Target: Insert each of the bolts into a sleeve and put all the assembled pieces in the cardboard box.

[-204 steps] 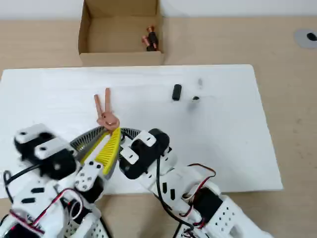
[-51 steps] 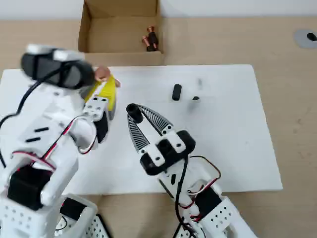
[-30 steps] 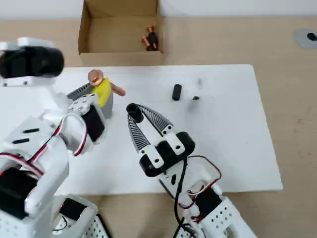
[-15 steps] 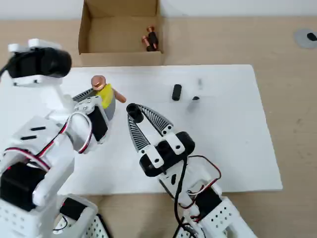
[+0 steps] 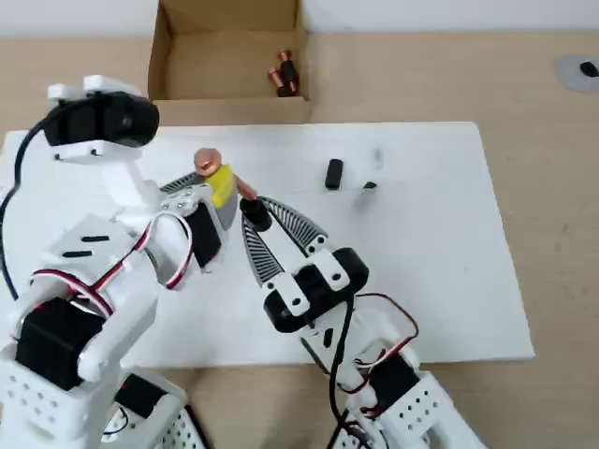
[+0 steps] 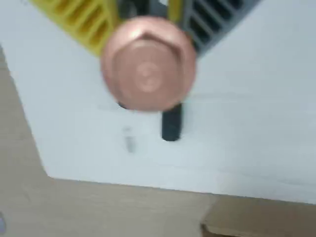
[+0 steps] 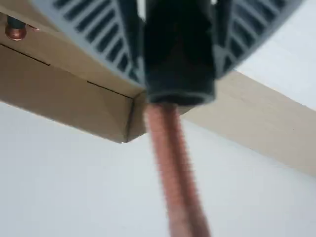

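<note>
Bolt (image 6: 148,64) first: we see its copper head sticking out of the left hand (image 5: 217,187), whose yellow and grey fingers (image 6: 79,15) are closed on the shank just under the head, so that stretch of shank is hidden from us. The threaded end slants toward the right hand (image 5: 254,221), which is clamped around a black sleeve (image 7: 180,54). In the right wrist view the thread meets the sleeve's mouth, but we cannot tell how far in it goes, and its other end is cut off at the picture's edge. Both hands are over the white sheet (image 5: 421,281) on the counter (image 5: 552,187). A loose sleeve (image 5: 334,174) lies on the sheet, apart from the hands. In the left wrist view the bolt head partly covers it. Just beside it is a small dark bit (image 5: 370,186) that we cannot make out. Past the sheet's far edge sits the cardboard box (image 5: 164,56), with assembled pieces (image 5: 284,73) in one corner, too small for us to count.
</note>
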